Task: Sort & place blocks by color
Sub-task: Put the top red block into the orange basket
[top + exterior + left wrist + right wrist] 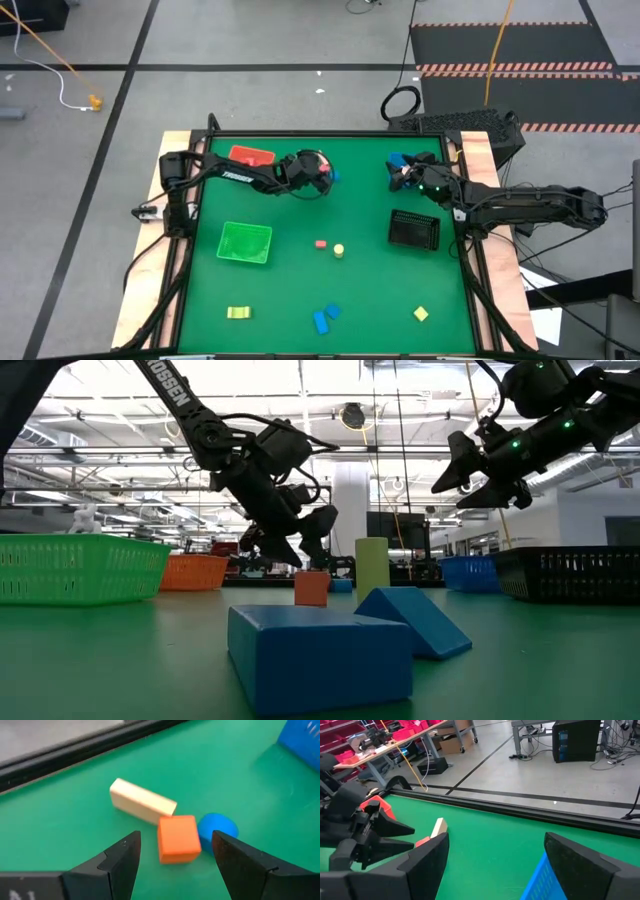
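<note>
Orange block (178,838) on the green table (300,290), far side, with a tan bar (141,801) touching it on one side and a blue round piece (218,827) on the other. My left fingers (176,857) hover over it, apart, straddling the orange block, nothing clamped yet.

Scattered elsewhere, well apart from the trays:
- small red block (321,243) and yellow round (339,250), mid-table
- yellow bar (238,313), near edge
- two blue blocks (325,317), near edge, touching
- yellow cube (421,314), near edge

Containers: red tray (251,156) far left, green tray (245,243) left of centre, blue tray (555,880) far right, black basket (414,230) right. I see no blocks in the red or green trays or the basket; the blue tray is mostly hidden.

My right fingers (495,865) hang above the blue tray, wide apart, empty.

Judgement: sorting is barely begun, if at all. Nearly every piece lies loose on the table. Likely step in hand is taking the orange block; its crowding neighbours may get nudged.
</note>
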Robot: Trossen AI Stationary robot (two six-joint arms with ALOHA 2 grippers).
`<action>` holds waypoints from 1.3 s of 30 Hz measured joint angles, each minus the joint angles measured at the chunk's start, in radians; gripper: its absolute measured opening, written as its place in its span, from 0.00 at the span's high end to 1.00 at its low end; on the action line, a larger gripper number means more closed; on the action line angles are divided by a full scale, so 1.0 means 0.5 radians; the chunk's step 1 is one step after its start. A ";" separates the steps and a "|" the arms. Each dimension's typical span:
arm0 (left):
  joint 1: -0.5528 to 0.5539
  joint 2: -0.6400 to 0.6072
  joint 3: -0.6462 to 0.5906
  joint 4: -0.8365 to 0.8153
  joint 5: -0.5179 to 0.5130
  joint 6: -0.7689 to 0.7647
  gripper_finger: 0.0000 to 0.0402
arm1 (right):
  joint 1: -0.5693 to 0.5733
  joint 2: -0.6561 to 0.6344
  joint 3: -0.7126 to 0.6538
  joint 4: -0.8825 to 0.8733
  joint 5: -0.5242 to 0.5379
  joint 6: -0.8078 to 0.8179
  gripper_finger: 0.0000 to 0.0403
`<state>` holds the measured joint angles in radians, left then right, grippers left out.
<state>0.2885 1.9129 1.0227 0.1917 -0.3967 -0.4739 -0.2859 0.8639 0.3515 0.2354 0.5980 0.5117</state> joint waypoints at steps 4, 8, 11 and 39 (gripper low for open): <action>-0.002 -0.002 0.000 0.007 -0.027 -0.002 0.39 | 0.000 0.000 0.000 0.000 -0.001 0.000 0.21; 0.006 -0.002 0.000 0.038 -0.034 -0.013 0.39 | 0.000 0.000 0.000 0.000 -0.001 0.000 0.21; 0.007 0.048 0.000 0.075 -0.039 -0.045 0.39 | 0.000 0.000 0.000 0.000 -0.002 0.000 0.21; 0.061 0.293 0.257 -0.336 0.000 -0.124 0.67 | -0.001 -0.002 0.000 0.030 -0.002 0.000 0.21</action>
<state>0.3192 2.0593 1.1514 0.0238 -0.3965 -0.5360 -0.2863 0.8627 0.3515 0.2504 0.5972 0.5117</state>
